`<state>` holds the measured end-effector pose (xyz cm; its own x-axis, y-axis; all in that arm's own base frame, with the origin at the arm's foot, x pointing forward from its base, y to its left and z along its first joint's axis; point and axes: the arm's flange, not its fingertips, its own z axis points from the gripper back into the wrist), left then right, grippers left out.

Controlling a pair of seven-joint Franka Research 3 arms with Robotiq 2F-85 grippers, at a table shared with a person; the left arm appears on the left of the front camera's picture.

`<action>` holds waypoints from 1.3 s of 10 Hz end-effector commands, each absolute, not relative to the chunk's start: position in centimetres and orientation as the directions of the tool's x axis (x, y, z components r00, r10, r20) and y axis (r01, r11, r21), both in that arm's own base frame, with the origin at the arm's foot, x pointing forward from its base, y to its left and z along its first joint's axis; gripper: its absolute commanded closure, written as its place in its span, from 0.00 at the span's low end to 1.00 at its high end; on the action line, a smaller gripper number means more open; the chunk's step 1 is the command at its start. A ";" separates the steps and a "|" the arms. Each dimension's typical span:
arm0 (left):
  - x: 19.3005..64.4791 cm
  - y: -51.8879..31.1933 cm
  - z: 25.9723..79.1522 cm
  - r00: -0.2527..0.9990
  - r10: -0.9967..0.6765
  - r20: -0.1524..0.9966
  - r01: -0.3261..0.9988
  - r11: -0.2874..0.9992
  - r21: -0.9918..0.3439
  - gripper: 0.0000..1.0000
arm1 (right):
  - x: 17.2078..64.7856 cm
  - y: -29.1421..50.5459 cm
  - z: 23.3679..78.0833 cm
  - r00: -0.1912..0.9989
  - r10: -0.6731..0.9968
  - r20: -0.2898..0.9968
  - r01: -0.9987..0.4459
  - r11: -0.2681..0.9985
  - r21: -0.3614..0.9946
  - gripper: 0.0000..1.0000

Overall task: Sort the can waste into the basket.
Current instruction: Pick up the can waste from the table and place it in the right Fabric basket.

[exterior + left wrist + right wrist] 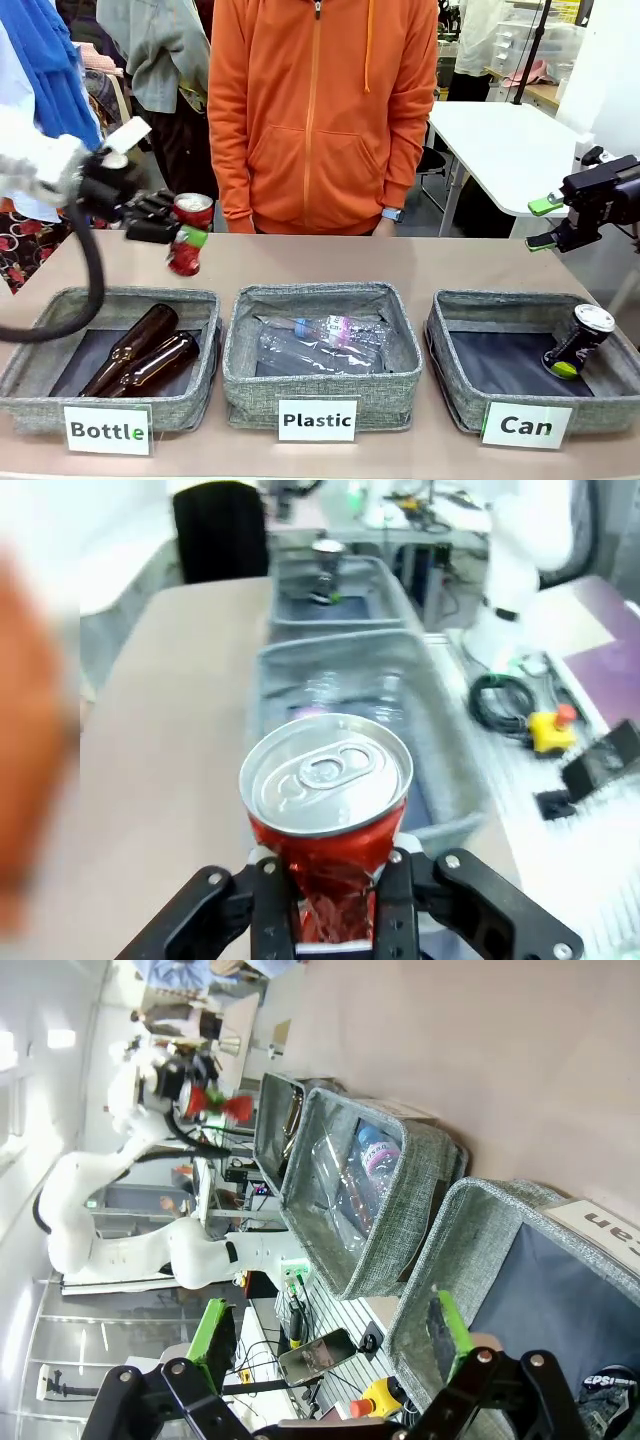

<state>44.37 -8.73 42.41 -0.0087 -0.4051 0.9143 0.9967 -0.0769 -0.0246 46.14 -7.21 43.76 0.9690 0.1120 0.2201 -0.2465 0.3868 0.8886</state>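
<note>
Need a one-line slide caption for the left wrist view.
Left pincer shut on the dented red can, with the Plastic basket beyond it.

Front camera: fixed on robot's side, facing across table [330,265] toward person, three baskets near. Left wrist camera: close over red can [328,830], looking down the basket row to the Can basket [335,590] far off. Right wrist camera: rolled sideways, above Can basket [520,1280], looking back along the same row.
</note>
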 end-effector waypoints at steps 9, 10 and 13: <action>38.9 -13.4 42.8 -0.055 -0.425 0.903 0.995 -0.095 0.016 0.74 | 46.1 -7.2 43.7 0.969 0.112 0.220 -0.246 0.387 0.889 0.00; 38.4 -19.0 44.8 -0.089 -0.371 0.924 0.995 -0.078 0.064 0.74 | 44.8 -7.7 44.9 0.972 0.174 0.157 -0.221 0.458 0.861 0.00; 39.5 -34.7 48.8 -0.211 -0.413 0.886 0.973 -0.174 0.151 0.74 | 40.3 -12.5 45.7 0.962 0.260 0.078 -0.207 0.519 0.829 0.00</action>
